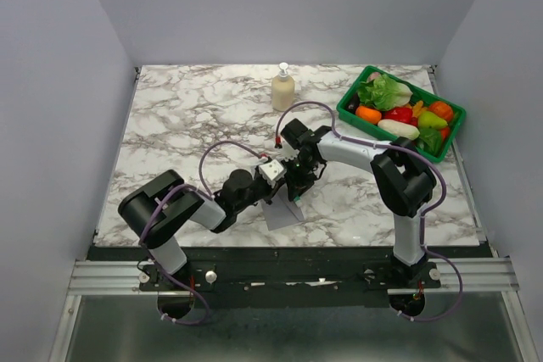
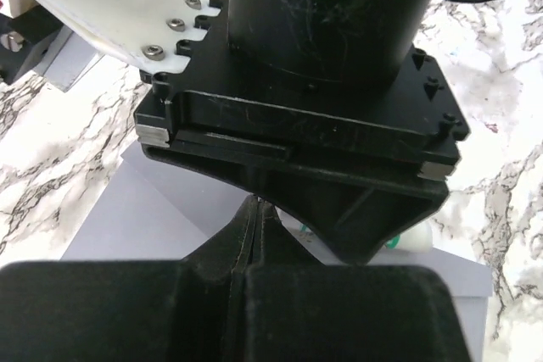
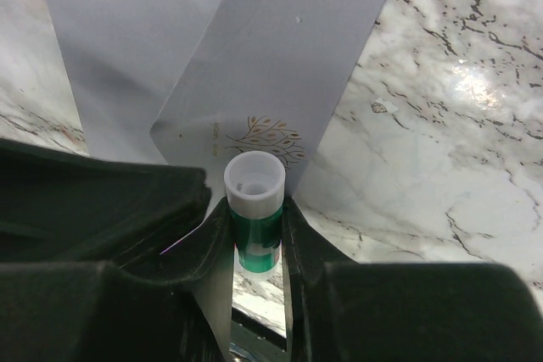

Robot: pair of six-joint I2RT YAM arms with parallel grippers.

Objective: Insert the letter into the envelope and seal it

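The grey-lavender envelope (image 1: 285,213) lies near the table's front middle; it also shows in the left wrist view (image 2: 153,209). Its flap (image 3: 280,65), with a gold leaf print near the tip, lies flat. My left gripper (image 1: 271,189) (image 2: 255,203) is shut, its jaws pressed together at the flap's tip. My right gripper (image 1: 297,179) (image 3: 254,214) is shut on a green glue stick (image 3: 254,209) with a white end, held just in front of the flap's tip, right beside my left fingers. The cream letter is not visible.
A cream pump bottle (image 1: 282,88) stands at the back middle. A green basket (image 1: 349,114) of toy vegetables sits at the back right. The two arms cross close together over the envelope. White walls enclose the marble table (image 1: 187,116).
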